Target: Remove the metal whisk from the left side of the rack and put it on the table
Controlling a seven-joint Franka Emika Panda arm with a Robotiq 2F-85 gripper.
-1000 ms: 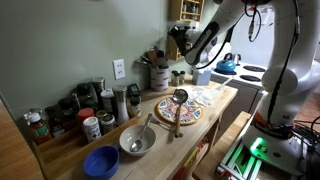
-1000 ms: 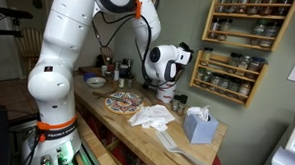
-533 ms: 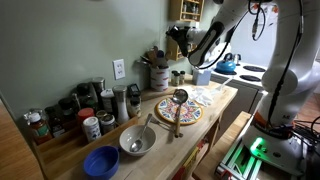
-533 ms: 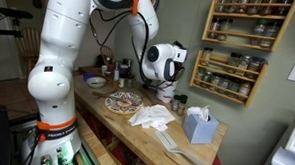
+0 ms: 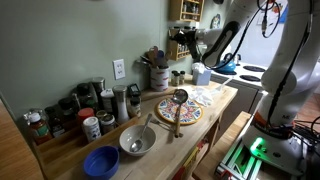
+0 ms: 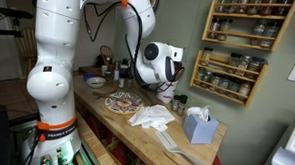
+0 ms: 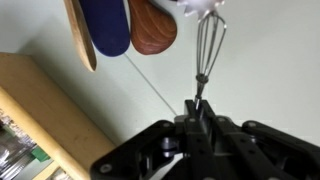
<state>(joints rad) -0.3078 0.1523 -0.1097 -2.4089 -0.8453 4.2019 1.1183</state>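
Steel wire whisk (image 7: 203, 78), slim handle pinched in black hand (image 7: 197, 110)

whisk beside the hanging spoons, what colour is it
Silver-grey metal; the whisk shows best in the wrist view.

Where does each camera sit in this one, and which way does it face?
Exterior view: by the blue bowl, looks along the table toward the kettle; arm enters at right.
Exterior view: opposite end, by the tissue box, looks back along it; arm fills the left.
Wrist view: behind the claw, faces the wall; claw shut on the whisk.
Both exterior views share the patterned plate.
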